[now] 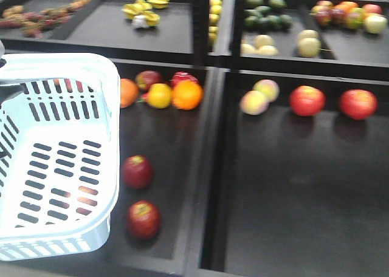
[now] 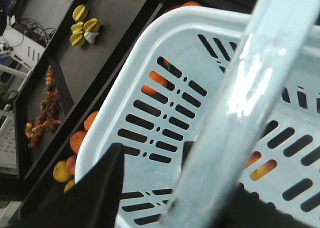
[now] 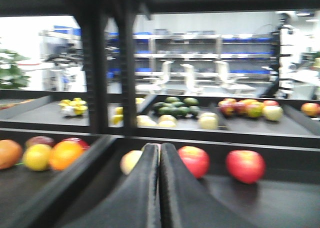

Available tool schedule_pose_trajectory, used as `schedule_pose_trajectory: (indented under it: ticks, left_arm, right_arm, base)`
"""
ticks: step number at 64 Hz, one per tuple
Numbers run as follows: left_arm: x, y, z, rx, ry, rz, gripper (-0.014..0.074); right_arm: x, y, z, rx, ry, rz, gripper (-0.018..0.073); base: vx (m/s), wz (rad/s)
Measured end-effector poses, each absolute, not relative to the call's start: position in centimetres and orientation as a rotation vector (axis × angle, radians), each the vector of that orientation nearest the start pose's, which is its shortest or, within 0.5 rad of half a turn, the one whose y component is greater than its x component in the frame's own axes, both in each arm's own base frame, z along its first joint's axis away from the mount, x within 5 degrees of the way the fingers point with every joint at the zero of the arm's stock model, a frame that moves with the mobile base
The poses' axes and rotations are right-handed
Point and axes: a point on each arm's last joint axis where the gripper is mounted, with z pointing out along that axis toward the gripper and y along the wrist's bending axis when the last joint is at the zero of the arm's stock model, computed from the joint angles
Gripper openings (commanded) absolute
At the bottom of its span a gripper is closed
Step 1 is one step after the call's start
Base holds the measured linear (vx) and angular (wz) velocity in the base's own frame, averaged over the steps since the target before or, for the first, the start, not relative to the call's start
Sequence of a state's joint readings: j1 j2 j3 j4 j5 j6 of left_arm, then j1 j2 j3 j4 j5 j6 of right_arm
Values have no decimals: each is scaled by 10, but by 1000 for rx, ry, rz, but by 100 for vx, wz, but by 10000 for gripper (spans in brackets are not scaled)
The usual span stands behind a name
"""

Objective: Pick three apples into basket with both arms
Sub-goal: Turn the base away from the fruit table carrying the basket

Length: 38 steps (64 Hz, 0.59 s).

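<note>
Right wrist view, right pincer [image 3: 159, 148] closed, seemingly empty, red apple [image 3: 194, 161] just beyond.

Basket [image 1: 61, 61]: no lettering or brand mark can be read on its walls or handle.
Display trays [image 1: 292, 186]: no tags, numbers or signs legible.
Far racks [image 3: 200, 53]: blurred, nothing readable.

In the front view, an orange [image 1: 187, 95] sits in the black tray [image 1: 182, 186] at 11 o'clock from the middle. A yellow round fruit [image 1: 159, 96] is just beside it, at its 9 o'clock. Far back, yellow star fruits [image 1: 146, 10] lie at 11 o'clock and dark green avocados [image 1: 267, 14] at 1 o'clock. Two pink-and-yellow peaches [image 1: 260, 96] touch each other at 2 o'clock.
</note>
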<state>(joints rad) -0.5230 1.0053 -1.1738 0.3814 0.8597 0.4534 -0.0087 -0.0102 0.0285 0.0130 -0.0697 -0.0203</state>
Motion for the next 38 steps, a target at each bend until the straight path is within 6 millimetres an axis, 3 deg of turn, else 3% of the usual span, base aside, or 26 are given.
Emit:
schedule_pose_trajectory:
  ticks: [38]
  left_arm:
    - [179, -74, 420, 1096, 1839, 415, -7]
  right_arm:
    - [56, -1, 210, 2, 1432, -14, -9]
  base:
    - [-9, 62]
